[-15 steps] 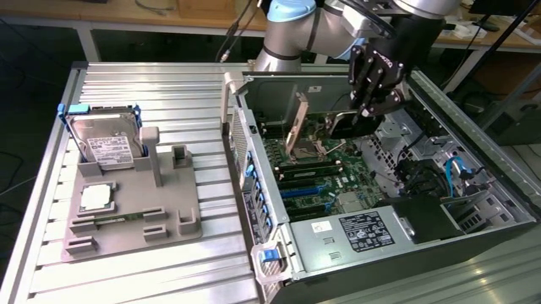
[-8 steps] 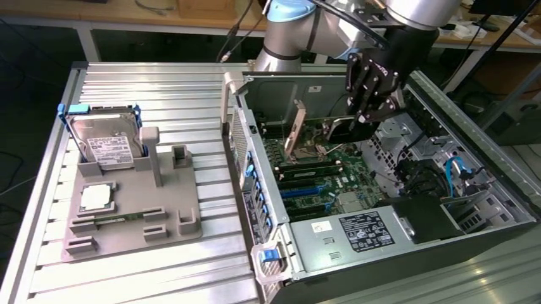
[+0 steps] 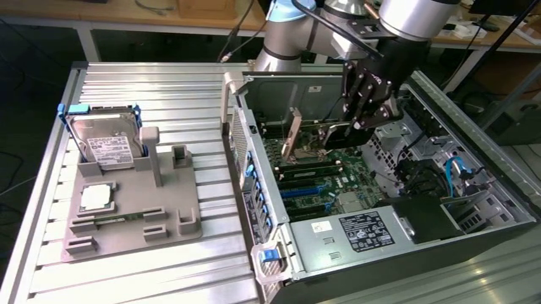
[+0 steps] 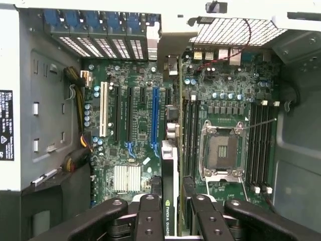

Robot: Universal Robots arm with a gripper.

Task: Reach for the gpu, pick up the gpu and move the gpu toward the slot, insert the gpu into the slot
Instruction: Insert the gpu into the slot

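Observation:
My gripper (image 3: pixel 362 121) hangs inside the open computer case, shut on the gpu (image 3: pixel 331 135). The card is held on edge above the motherboard, and its silver end bracket (image 3: pixel 295 132) points toward the case's rear wall. In the wrist view the gpu (image 4: pixel 170 175) appears edge-on as a thin dark strip with a green logo, clamped between the black fingers (image 4: pixel 148 216) of the gripper (image 4: pixel 170 223). The long blue slot (image 4: pixel 154 118) lies on the green board just beside the card's line, with a small gap between them. The same slot (image 3: pixel 310 189) shows as a blue strip below the card.
Black memory strips (image 4: pixel 258 145) and the square silver processor socket (image 4: pixel 220 150) flank the card. A white slot (image 4: pixel 104 110), the power supply (image 3: pixel 359 231) and the case walls (image 3: pixel 241 136) close in. Outside, a hard drive (image 3: pixel 106 142) and a processor chip (image 3: pixel 97 197) rest on a grey fixture (image 3: pixel 169 228).

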